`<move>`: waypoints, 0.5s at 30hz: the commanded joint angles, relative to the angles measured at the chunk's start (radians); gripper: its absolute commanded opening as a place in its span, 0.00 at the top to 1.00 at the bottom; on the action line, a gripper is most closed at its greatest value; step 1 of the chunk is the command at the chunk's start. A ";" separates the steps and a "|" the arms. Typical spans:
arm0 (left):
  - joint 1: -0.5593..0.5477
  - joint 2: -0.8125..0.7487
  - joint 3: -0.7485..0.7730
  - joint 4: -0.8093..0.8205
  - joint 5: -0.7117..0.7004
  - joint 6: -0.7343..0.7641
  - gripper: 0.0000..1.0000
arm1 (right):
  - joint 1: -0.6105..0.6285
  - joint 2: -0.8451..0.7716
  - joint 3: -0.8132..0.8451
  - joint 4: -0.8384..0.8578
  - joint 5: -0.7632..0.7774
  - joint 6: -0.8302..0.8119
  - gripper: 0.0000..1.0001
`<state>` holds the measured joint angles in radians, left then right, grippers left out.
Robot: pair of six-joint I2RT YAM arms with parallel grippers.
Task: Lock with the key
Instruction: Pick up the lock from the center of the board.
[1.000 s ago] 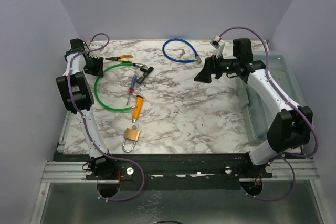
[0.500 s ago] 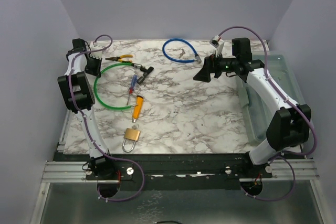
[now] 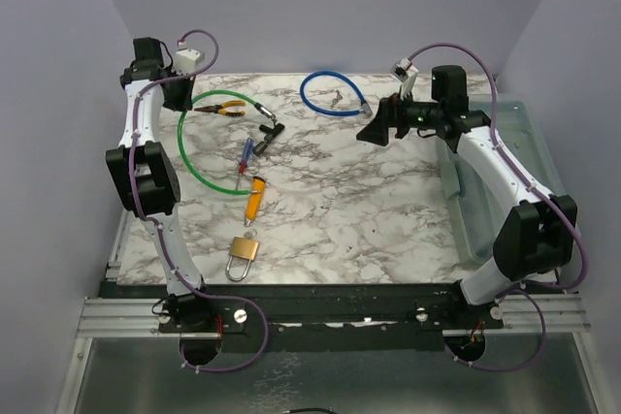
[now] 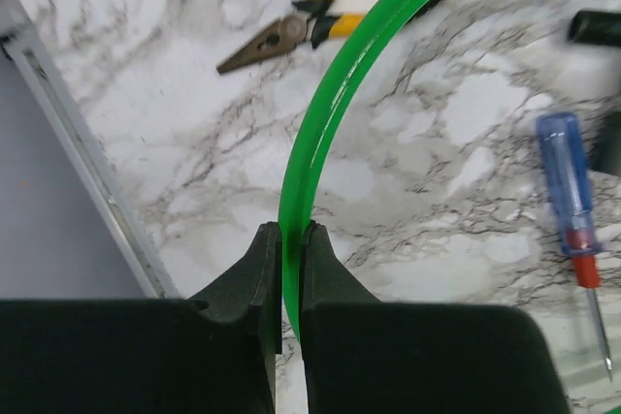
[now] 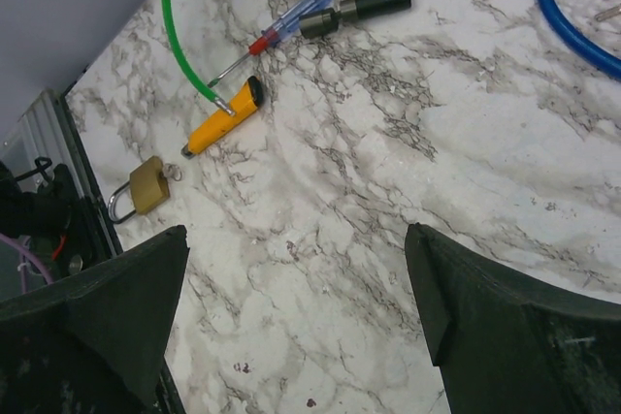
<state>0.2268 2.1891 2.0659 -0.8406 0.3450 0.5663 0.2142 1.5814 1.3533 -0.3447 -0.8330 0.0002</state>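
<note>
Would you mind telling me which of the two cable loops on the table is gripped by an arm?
The green cable loop, pinched in the shut left gripper; the blue cable loop lies free near the table's far edge.

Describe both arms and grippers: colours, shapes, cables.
Left arm and right arm: white links, black joint housings, purple cables looped alongside. Left gripper and right gripper: black wedge-shaped fingers. A green light glows near the right wrist.
</note>
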 commanded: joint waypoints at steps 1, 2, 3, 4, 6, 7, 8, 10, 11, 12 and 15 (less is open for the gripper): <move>-0.059 -0.149 0.069 0.004 0.087 0.001 1.00 | 0.002 -0.044 0.019 0.060 0.036 0.045 0.00; -0.069 -0.164 0.076 0.004 0.095 0.007 1.00 | 0.002 -0.048 0.020 0.065 0.041 0.051 0.00; -0.080 -0.179 0.083 0.005 0.101 0.012 1.00 | 0.001 -0.052 0.020 0.071 0.045 0.055 0.00; -0.092 -0.193 0.090 0.008 0.106 0.013 1.00 | 0.002 -0.056 0.021 0.077 0.050 0.056 0.00; -0.114 -0.222 0.100 0.015 0.119 0.017 1.00 | 0.002 -0.062 0.023 0.093 0.061 0.057 0.00; -0.131 -0.240 0.101 0.017 0.119 0.027 1.00 | 0.002 -0.064 0.027 0.101 0.068 0.055 0.00; -0.150 -0.259 0.097 0.021 0.113 0.040 1.00 | 0.002 -0.064 0.033 0.110 0.076 0.055 0.00; -0.191 -0.303 0.074 0.042 0.105 0.079 1.00 | 0.002 -0.060 0.057 0.122 0.091 0.054 0.00; -0.212 -0.327 0.058 0.059 0.099 0.095 1.00 | 0.002 -0.057 0.071 0.126 0.096 0.051 0.00; -0.222 -0.353 0.042 0.077 0.094 0.116 1.00 | 0.002 -0.053 0.086 0.130 0.097 0.051 0.00; -0.302 -0.419 0.007 0.125 0.079 0.182 1.00 | 0.002 -0.040 0.130 0.135 0.087 0.054 0.00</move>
<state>0.0109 1.8961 2.1071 -0.8051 0.4015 0.6464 0.2142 1.5463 1.4082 -0.2630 -0.7677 0.0509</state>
